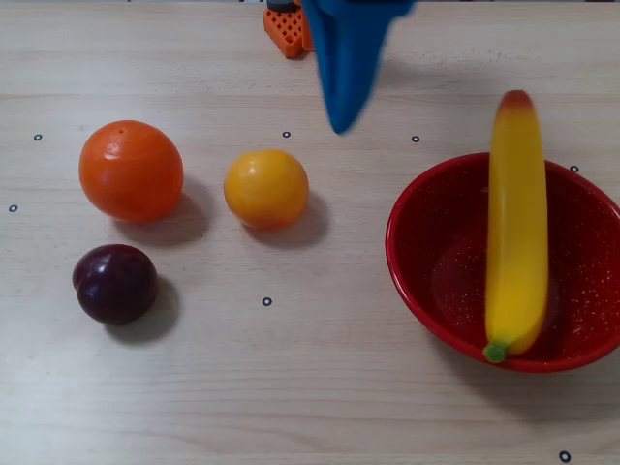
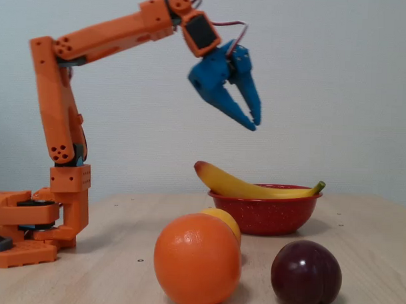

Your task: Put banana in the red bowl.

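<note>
One banana (image 1: 515, 232) across red bowl (image 1: 426, 281).

Orange arm rises from base (image 2: 20, 229) at left of fixed view, upright link near vertical, next link angled up to right, wrist bent downward. Blue gripper (image 2: 252, 122) hangs high in air, well above and left of red bowl (image 2: 264, 211), fingers pointing down-right, tips slightly parted, holding nothing. Overhead view: gripper (image 1: 339, 124) enters from top edge, blurred, up-left of bowl.
</note>
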Tool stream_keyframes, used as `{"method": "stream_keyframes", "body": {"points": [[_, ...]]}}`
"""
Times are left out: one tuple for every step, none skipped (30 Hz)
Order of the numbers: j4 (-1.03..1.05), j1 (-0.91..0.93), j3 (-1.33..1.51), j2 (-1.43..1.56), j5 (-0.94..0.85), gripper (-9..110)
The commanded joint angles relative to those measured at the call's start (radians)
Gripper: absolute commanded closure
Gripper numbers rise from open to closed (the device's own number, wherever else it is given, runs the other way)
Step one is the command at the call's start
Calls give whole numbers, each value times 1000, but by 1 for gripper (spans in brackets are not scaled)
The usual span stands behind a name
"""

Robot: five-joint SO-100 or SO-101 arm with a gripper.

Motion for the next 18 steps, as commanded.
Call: {"method": "stream_keyframes", "body": {"points": [[-41,23,26,169,26,102],[-44,31,61,201,31,102],[-46,35,98,233,35,102],[-49,41,132,264,44,102],[-49,46,169,296,54,102],[-49,49,204,325,58,102],[-49,51,238,356,61,102],[-51,54,273,387,66,102],[-52,54,302,414,69,102],[-55,55,333,445,74,102],[-57,55,364,472,74,102],[-60,55,394,503,74,102],[-69,55,428,535,72,102],[-78,55,462,568,71,102],[-87,52,494,598,67,102],[-98,51,528,632,66,102],[-107,49,565,667,67,102],[-123,48,607,704,64,102]]}}
